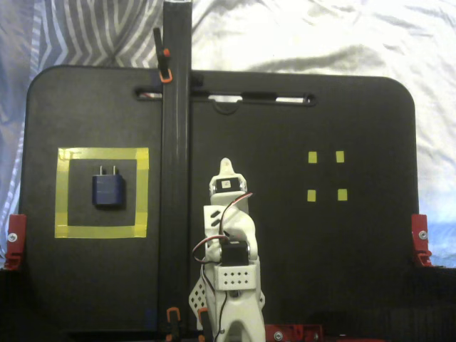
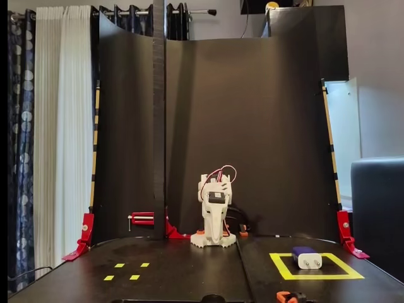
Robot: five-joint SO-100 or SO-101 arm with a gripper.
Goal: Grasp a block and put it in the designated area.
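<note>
End effector [image 1: 226,165] folded upright, jaw state unclear; block [image 1: 109,190] lies inside the designated area [image 1: 63,194]

Four small yellow tape squares [image 1: 326,176] on black bench [image 1: 342,242]. Red clamps [image 1: 421,240] at bench edges. Dark vertical post [image 1: 175,142]. Striped curtains [image 2: 50,126] behind black backdrop [image 2: 252,126].

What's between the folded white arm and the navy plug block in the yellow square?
From above, a black upright post and yellow tape square's edge separate gripper from navy block.
</note>
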